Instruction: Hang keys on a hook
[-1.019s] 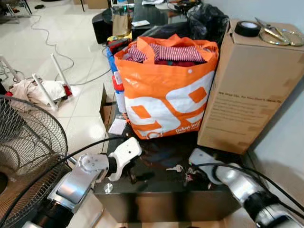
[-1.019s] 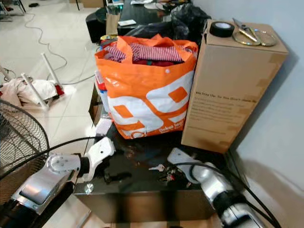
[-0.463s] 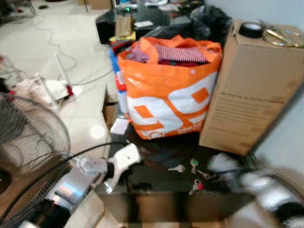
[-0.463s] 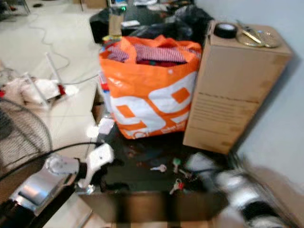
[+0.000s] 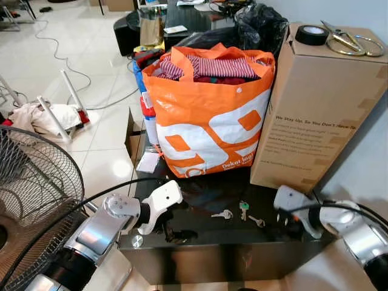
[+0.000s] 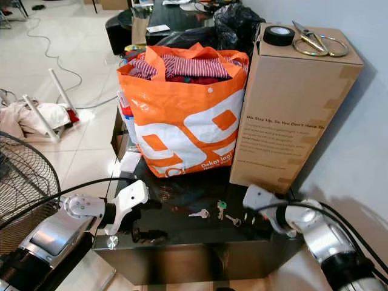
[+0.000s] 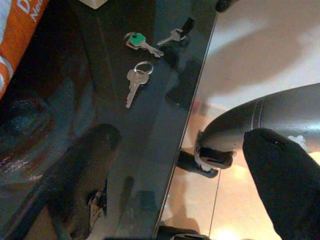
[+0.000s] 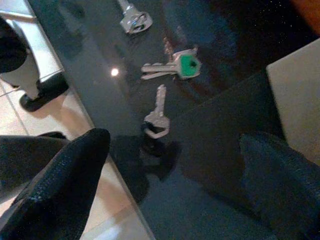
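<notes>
Three loose keys lie on the glossy black table (image 5: pixel 200 239) near its front edge: a silver key on a ring (image 5: pixel 223 214), a green-headed key (image 5: pixel 243 208) and a small silver key (image 5: pixel 257 221). My right gripper (image 5: pixel 293 225) hovers low at the table's right end, just right of the keys. The right wrist view shows it open, one black finger (image 8: pixel 60 185) on each side, with the small key (image 8: pixel 157 112) and the green key (image 8: pixel 175 66) ahead. My left gripper (image 5: pixel 165 229) rests over the table's front left part, left of the keys (image 7: pixel 136 80).
An orange shopping bag (image 5: pixel 212 121) full of clothes stands at the back of the table. A tall cardboard box (image 5: pixel 315 109) with tape and scissors on top stands to its right. A floor fan (image 5: pixel 33 182) is at my left, and cables cross the tiled floor.
My right gripper has pulled back to the right, off the keys it covered. The keys now lie spread apart in the open. The left arm has barely moved.
</notes>
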Motion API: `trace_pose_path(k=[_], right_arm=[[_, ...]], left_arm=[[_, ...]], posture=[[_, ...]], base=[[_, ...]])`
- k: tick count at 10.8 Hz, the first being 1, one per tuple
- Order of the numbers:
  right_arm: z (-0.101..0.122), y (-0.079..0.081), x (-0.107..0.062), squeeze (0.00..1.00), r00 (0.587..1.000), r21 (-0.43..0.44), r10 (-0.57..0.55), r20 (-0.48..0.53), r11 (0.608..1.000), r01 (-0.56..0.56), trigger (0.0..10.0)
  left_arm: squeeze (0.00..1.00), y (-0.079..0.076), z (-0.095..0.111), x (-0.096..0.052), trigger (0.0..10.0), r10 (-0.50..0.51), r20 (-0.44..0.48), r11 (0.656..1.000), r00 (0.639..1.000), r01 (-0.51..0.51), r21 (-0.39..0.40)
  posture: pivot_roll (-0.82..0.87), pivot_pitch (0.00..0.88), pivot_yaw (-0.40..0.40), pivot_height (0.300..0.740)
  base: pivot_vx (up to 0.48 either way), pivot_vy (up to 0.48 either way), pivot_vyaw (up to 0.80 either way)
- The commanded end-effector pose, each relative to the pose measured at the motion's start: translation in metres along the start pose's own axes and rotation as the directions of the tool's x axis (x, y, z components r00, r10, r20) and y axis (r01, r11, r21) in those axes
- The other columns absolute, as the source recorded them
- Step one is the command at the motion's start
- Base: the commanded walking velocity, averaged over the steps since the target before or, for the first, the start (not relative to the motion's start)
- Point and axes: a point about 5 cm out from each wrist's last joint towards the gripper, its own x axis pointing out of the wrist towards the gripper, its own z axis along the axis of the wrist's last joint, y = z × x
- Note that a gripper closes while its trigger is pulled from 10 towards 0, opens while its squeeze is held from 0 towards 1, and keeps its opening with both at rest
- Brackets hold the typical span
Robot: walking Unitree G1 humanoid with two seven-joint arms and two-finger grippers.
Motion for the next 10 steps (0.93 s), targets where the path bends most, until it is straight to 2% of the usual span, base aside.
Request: trace_pose_path(k=[1, 5, 7, 8, 9, 10], right_arm=[[0.003, 0.005, 0.004, 0.0, 1.0, -0.011, 0.021, -0.008, 1.0, -0.022, 10.0], [0.014, 0.007, 0.007, 0.0, 1.0, -0.001, -0.009, 0.003, 1.0, 0.009, 10.0], [0.008, 0.009, 0.012, 0.0, 0.998, 0.014, -0.045, -0.045, 0.999, 0.046, 10.0], [0.004, 0.01, 0.014, 0.0, 0.996, 0.015, -0.04, -0.078, 0.999, 0.041, 7.3], [0.002, 0.009, 0.014, 0.0, 0.994, 0.012, -0.044, -0.098, 0.999, 0.046, 3.3], [0.002, 0.009, 0.015, 0.0, 0.994, 0.014, -0.049, -0.099, 0.999, 0.051, 2.6]], left_arm=[[0.0, 0.001, 0.0, -0.002, 10.0, -0.002, -0.018, 1.0, 1.0, 0.002, 0.007], [0.0, 0.004, -0.002, -0.005, 10.0, 0.008, -0.027, 1.0, 1.0, -0.008, 0.008], [0.0, 0.005, -0.001, -0.004, 10.0, 0.004, -0.034, 1.0, 0.999, -0.003, 0.017], [0.0, 0.005, -0.001, -0.003, 10.0, 0.002, -0.036, 1.0, 0.999, -0.002, 0.019], [0.0, 0.005, -0.001, -0.002, 10.0, 0.002, -0.037, 1.0, 0.999, -0.001, 0.019], [0.0, 0.005, -0.001, -0.002, 10.0, 0.002, -0.037, 1.0, 0.999, -0.001, 0.019]], posture=[[-0.23, 0.0, 0.061, 0.74], [-0.22, 0.0, 0.064, 0.74], [-0.23, 0.0, 0.07, 0.74], [-0.23, 0.0, 0.069, 0.74], [-0.23, 0.0, 0.069, 0.74], [-0.23, 0.0, 0.069, 0.74]], base=[[0.0, 0.0, 0.0], [0.0, 0.0, 0.0], [0.0, 0.0, 0.0], [0.0, 0.0, 0.0], [0.0, 0.0, 0.0], [0.0, 0.0, 0.0]])
